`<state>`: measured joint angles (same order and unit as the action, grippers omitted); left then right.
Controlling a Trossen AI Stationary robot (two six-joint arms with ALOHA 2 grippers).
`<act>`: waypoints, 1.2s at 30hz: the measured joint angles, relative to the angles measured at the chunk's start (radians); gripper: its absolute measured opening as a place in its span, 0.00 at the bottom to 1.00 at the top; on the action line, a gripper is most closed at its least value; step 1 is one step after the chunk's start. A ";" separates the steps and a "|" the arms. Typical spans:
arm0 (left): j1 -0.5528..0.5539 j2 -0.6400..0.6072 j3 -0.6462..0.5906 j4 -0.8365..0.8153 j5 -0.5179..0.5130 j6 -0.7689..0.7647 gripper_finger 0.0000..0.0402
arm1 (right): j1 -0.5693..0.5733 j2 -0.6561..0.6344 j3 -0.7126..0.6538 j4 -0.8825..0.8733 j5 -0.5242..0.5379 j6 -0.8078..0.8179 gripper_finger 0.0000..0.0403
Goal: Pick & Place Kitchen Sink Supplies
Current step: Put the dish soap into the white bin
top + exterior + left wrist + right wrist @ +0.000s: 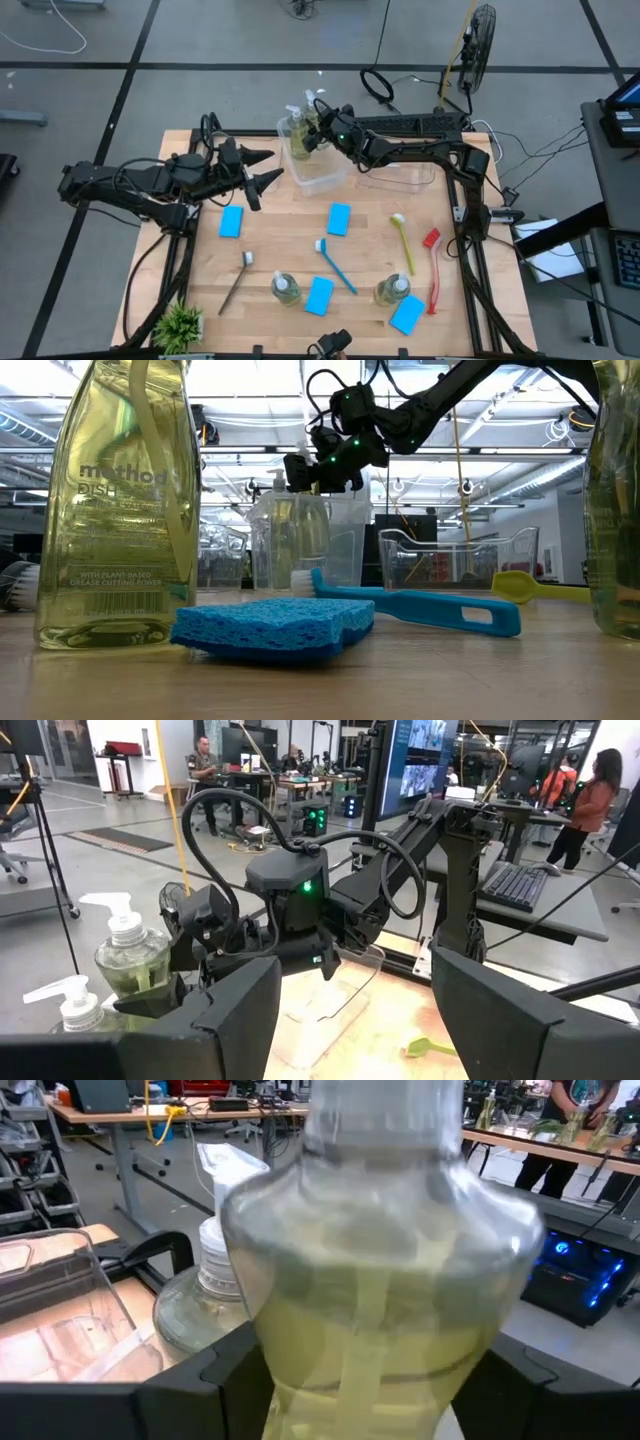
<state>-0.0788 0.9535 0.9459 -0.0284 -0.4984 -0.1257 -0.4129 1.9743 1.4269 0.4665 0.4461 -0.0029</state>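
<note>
Soap bottle (385, 1270) between right gripper's (310, 138) spread fingers

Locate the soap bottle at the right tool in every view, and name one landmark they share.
High: bottle at the top-centre bin.
Low: bottle upper centre, behind the clear bin wall, under the right tool.
Left wrist: bottle at left, beside the right tool.
Right wrist: bottle fills the centre.
Landmark: the bin.
</note>
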 joint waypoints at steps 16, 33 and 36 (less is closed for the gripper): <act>0.000 0.000 0.000 0.000 0.000 -0.001 0.62 | 0.001 -0.001 0.000 -0.003 -0.001 -0.102 0.72; 0.000 0.000 0.000 0.001 0.000 -0.008 0.64 | 0.001 -0.002 0.001 -0.027 -0.005 -0.196 0.73; 0.000 0.000 0.000 0.000 0.002 -0.011 0.63 | 0.002 -0.002 0.001 -0.028 -0.006 -0.197 0.73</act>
<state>-0.0792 0.9534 0.9459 -0.0280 -0.4969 -0.1364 -0.4110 1.9720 1.4277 0.4384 0.4404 -0.2001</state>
